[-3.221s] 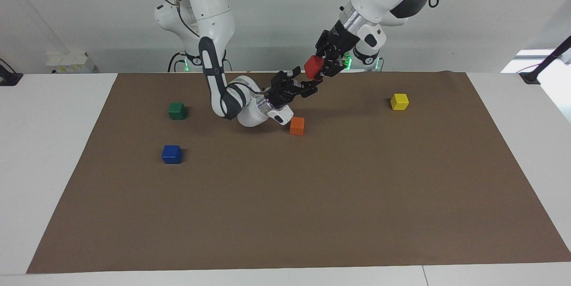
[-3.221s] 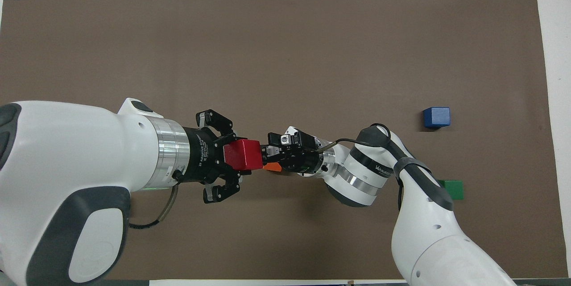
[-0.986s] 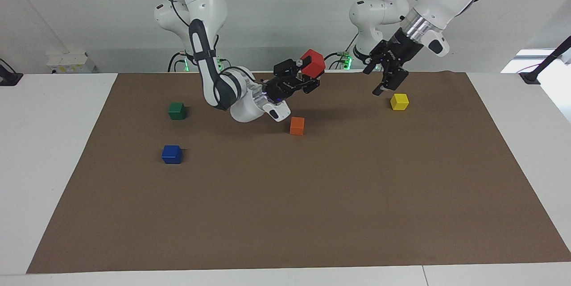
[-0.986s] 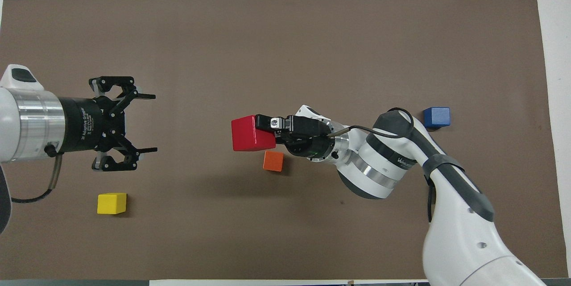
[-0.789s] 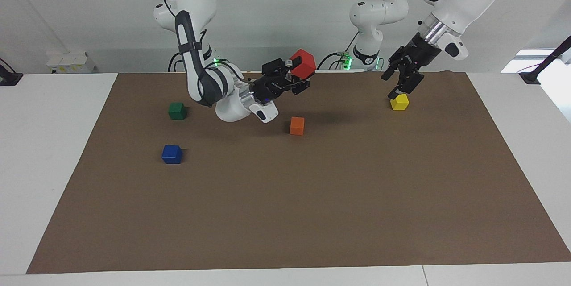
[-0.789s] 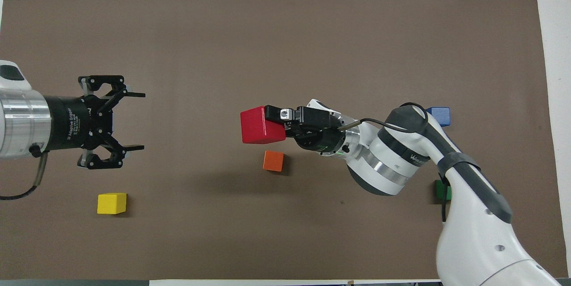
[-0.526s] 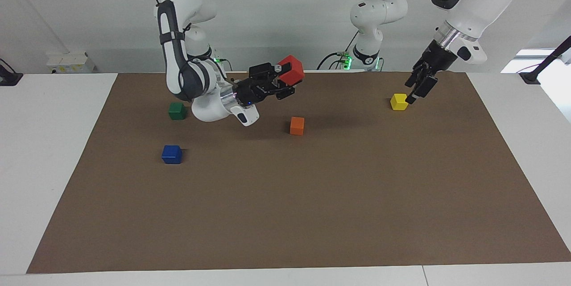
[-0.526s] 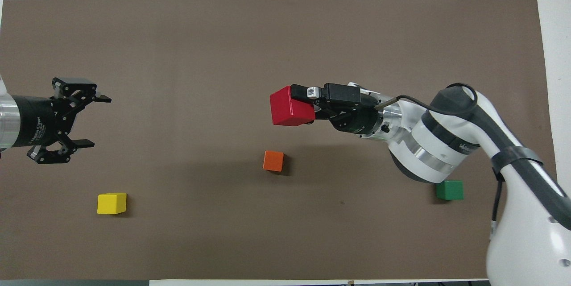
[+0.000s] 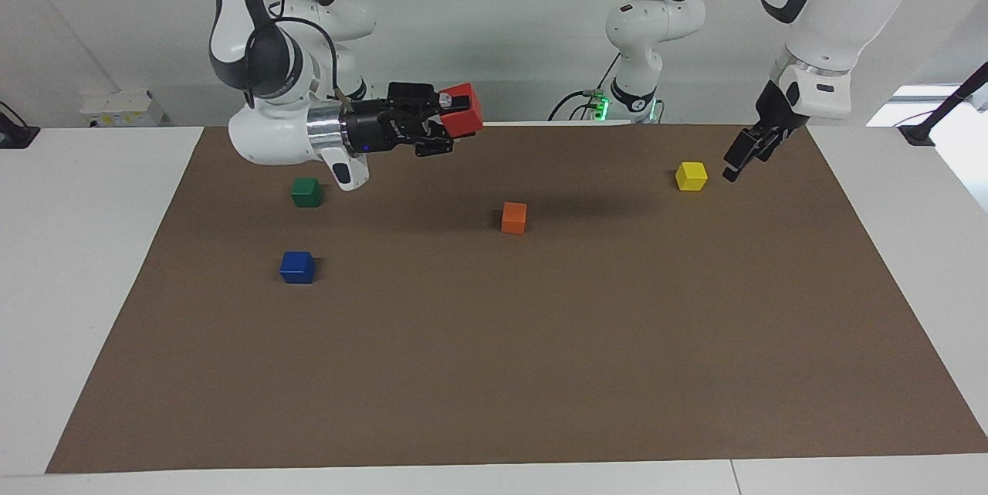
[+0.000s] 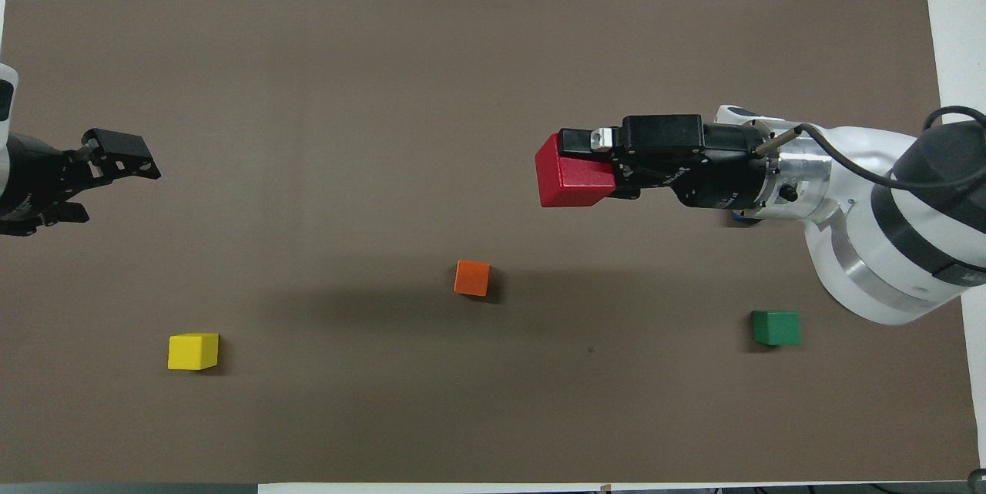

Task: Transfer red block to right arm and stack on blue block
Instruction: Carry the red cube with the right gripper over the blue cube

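My right gripper (image 9: pixel 454 120) is shut on the red block (image 9: pixel 463 109) and holds it level, high over the brown mat, between the green and orange blocks. In the overhead view the right gripper (image 10: pixel 591 167) and red block (image 10: pixel 571 172) show clearly. The blue block (image 9: pixel 297 267) sits alone on the mat toward the right arm's end, farther from the robots than the green block. In the overhead view it is hidden under the right wrist. My left gripper (image 9: pixel 739 161) is open and empty in the air beside the yellow block; it also shows in the overhead view (image 10: pixel 115 186).
An orange block (image 9: pixel 514 218) (image 10: pixel 472 277) lies mid-mat. A green block (image 9: pixel 306 191) (image 10: pixel 776 327) lies near the right arm's base. A yellow block (image 9: pixel 691 176) (image 10: pixel 193 351) lies toward the left arm's end. The brown mat (image 9: pixel 540 371) covers the white table.
The red block passed from my left gripper to my right. The right gripper then rose and swung it toward the right arm's end. The left arm drew back, empty.
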`<state>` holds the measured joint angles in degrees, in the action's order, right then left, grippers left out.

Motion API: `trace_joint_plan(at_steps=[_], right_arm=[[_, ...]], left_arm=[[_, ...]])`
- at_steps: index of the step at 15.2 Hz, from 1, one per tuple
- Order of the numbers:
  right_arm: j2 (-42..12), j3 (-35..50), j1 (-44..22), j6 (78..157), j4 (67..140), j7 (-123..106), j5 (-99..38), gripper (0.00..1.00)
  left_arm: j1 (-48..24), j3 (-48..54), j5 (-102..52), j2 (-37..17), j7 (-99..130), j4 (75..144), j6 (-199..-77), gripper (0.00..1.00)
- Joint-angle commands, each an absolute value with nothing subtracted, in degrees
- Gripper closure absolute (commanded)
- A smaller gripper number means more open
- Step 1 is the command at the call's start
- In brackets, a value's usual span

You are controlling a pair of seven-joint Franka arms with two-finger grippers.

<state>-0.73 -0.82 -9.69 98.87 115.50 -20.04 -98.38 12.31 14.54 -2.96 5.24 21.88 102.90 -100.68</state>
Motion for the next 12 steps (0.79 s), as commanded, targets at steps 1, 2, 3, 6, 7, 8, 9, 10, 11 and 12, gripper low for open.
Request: trace_joint_plan(at_steps=[1,2,3,6,7,8,9,10,11,12], right_arm=[[0.3,-0.5,-7.6,99.9,112.9,-15.6,-87.1,1.0],[1.0,-0.5,-6.8,99.9,111.9,-13.6,-82.6,1.0],[1.4,-0.5,-6.2,99.8,110.3,-11.1,-77.3,1.0],[3.0,-0.5,-5.8,98.7,105.7,-3.0,-61.7,1.0],[3.8,-0.5,-5.9,98.2,105.1,-1.4,-57.4,1.0],[4.4,-0.5,-5.9,97.8,104.6,-0.9,-54.4,1.0],[4.7,-0.5,-5.9,97.0,103.8,0.3,-51.3,1.0],[4.8,-0.5,-5.9,96.0,102.8,1.4,-47.0,1.0],[4.8,-0.5,-5.9,95.4,100.9,2.0,-42.3,1.0],[4.7,-0.4,-6.0,94.1,99.2,3.0,-38.1,1.0]], left_arm=[[12.3,14.7,1.2,-0.1,14.1,93.1,-94.0,0.0],[12.6,14.5,1.3,-1.4,14.1,90.9,-92.9,0.0],[12.3,14.5,1.8,-2.8,14.1,89.4,-92.0,0.0],[10.9,14.5,2.0,-4.4,14.1,88.6,-91.8,0.0],[9.5,14.4,1.8,-4.0,14.4,88.6,-91.0,0.0],[8.7,13.5,1.9,-3.3,14.4,89.0,-89.6,0.0],[7.7,12.3,1.8,-2.7,14.2,89.3,-89.0,0.0],[6.1,11.4,1.8,-2.6,14.4,89.6,-88.9,0.0],[5.1,9.7,1.8,-2.1,14.5,90.3,-88.2,0.0],[3.9,8.1,1.7,-1.3,14.1,90.9,-87.3,0.0]])
